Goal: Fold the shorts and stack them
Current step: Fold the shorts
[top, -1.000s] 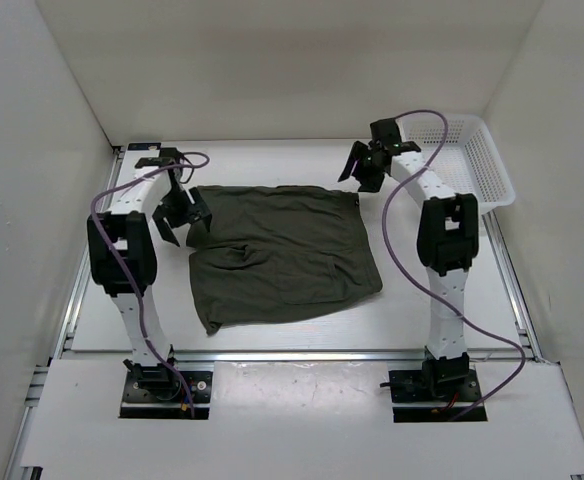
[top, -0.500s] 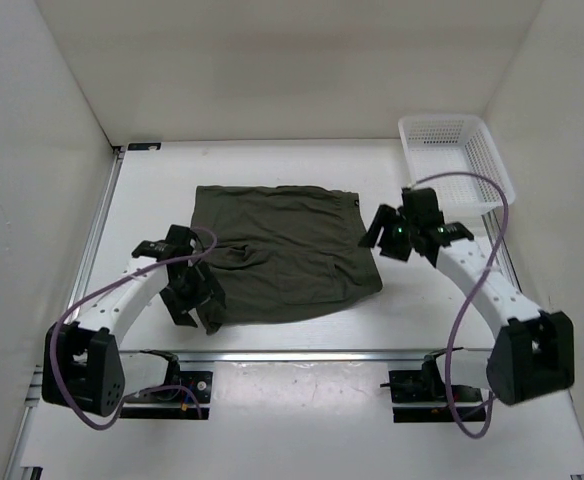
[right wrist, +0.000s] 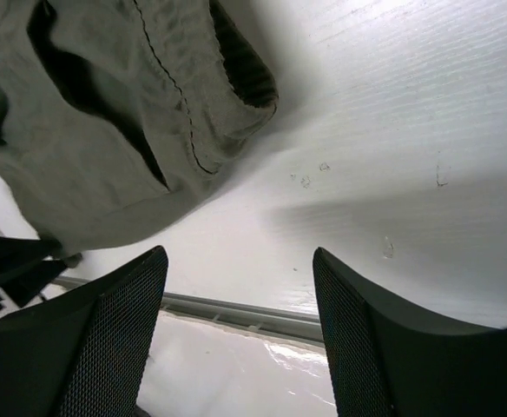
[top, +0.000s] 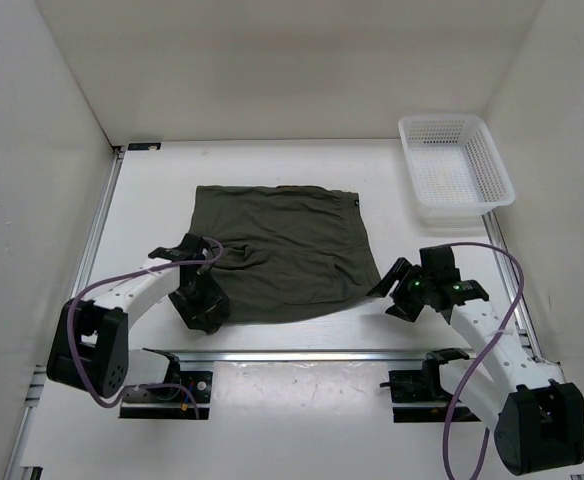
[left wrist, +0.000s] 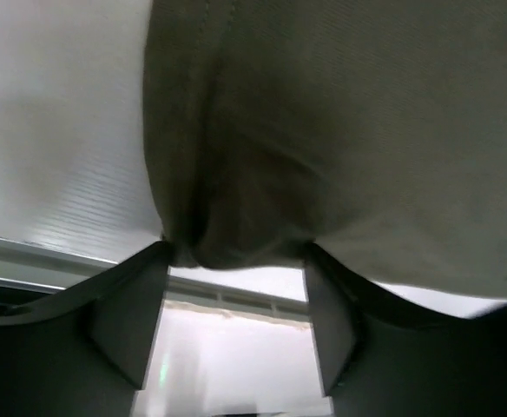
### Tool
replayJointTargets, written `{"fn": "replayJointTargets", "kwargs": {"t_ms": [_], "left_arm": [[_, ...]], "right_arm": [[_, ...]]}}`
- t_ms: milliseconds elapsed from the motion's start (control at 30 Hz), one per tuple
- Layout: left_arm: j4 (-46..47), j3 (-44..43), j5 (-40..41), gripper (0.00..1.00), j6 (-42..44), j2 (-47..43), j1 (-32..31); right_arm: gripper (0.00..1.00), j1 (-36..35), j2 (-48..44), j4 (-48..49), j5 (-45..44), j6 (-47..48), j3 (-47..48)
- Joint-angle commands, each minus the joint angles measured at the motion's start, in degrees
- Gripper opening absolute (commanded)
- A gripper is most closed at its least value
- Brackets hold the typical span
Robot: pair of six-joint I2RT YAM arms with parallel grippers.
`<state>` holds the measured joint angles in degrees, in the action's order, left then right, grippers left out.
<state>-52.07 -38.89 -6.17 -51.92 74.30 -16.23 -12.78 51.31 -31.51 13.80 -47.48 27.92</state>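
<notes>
Shorts (top: pixel 282 250): soft, limp; grip lower corners.
Left gripper (top: pixel 200 303): released, straddling lower-left corner.
Right gripper (top: pixel 393 296): released, beside lower-right corner.

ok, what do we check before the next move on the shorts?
1. Left gripper at the near-left corner of the shorts: ok, the corner sits in its gap.
2. Left grip closed: not ok, jaws apart.
3. Right gripper at the near-right corner: not ok, open over bare table, corner ahead of it.
4. Shorts flat: not ok, crease left of centre.
5. White mesh basket clear of the shorts: ok, far right, apart.
6. Drawstring tucked: cannot tell.
</notes>
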Motion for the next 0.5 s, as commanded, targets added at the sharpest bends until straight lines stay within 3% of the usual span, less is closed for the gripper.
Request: {"fn": "replayJointTargets", "kwargs": {"t_ms": [0, 200, 233, 333, 400, 467], "left_arm": [[1.89, 0.4, 3.62, 0.71, -0.64, 0.49, -0.91], [2.41, 2.33, 5.9, 0.59, -4.5, -1.44, -2.23], [2.42, 2.33, 6.52, 0.5, -4.5, -0.92, -2.23], [2.42, 1.72, 7.05, 0.37, -4.5, 0.67, -3.28], [2.42, 1.19, 7.05, 0.18, -4.5, 1.55, -3.28], [2.42, 0.67, 7.05, 0.1, -4.5, 2.86, -3.81]], "right_arm": [[0.73, 2.22, -0.16, 2.15, 4.21, -1.73, -0.93], [0.73, 4.25, -0.16, 4.26, 7.72, -1.73, -2.52], [0.73, 4.25, 0.37, 5.04, 7.73, -2.34, -3.22], [0.73, 4.25, 1.16, 8.3, 9.05, -3.57, -4.19], [0.73, 4.25, 3.26, 10.66, 9.05, -3.58, -4.19], [0.73, 4.25, 5.71, 12.78, 9.05, -3.58, -4.19]]}}
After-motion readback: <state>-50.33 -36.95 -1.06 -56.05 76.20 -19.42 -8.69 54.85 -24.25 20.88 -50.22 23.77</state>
